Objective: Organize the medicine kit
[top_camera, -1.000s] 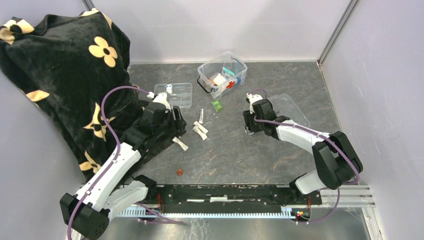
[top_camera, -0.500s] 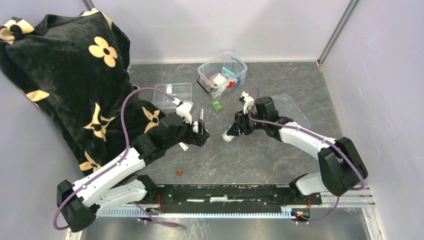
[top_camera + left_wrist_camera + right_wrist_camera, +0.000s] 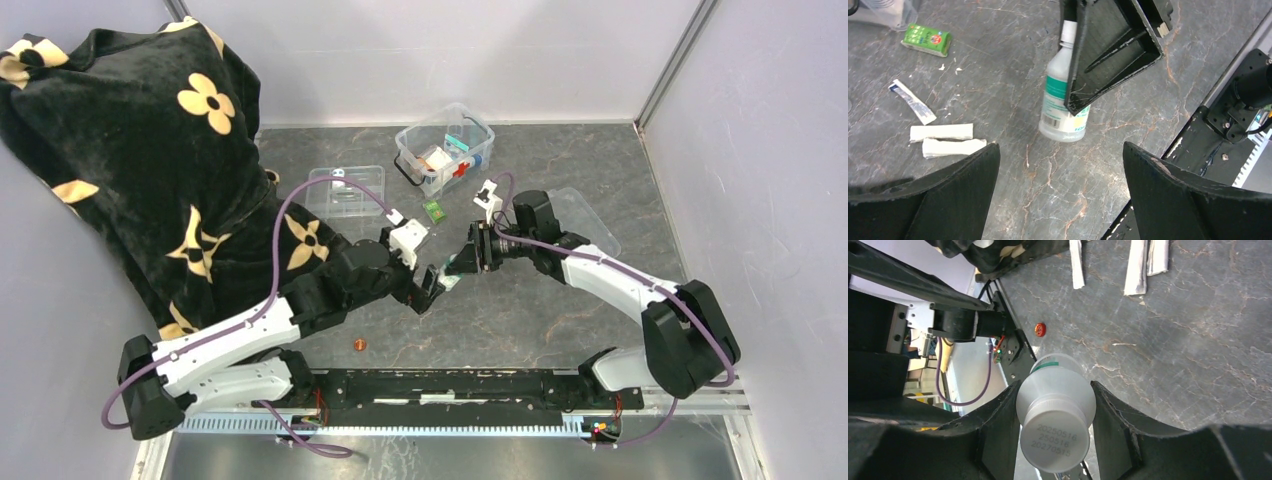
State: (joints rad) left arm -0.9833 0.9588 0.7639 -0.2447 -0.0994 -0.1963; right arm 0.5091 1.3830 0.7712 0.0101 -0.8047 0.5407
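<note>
The right gripper clamps a bottle whose cap reads 20250516, 250516, 20270515, over open table, the left gripper spread wide facing it.

The bottle is frosted plastic, the cloth plush, the medicine kit clear plastic.

We are looking at a dark grey table marbled with rust-brown and pale veins. A black cloth is showing large cream-yellow flowers. The clear medicine kit is bearing a red cross. We are also seeing a cloudy white bottle — green band, white label, white cap — plus a bright green packet, white paper strips and a small coppery-red disc. The walls are showing pale lilac.
</note>
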